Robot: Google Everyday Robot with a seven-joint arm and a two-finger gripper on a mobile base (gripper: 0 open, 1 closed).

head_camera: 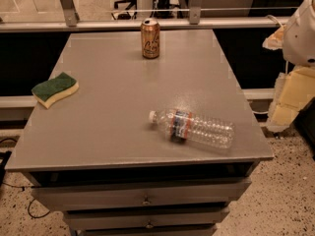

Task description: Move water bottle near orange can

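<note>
The arm (301, 31) comes in at the far right, only partly in sight: a rounded white shell up high, cut off by the edge of the view. A small cream piece juts from the shell's left side. Below it hangs the gripper (289, 98), a cluster of pale cream-yellow blocks angled down and slightly inward. It sits beyond the right edge of the counter (113, 107), beside it and not over the top. Much of the gripper is out of view, so its set is unclear from here.
</note>
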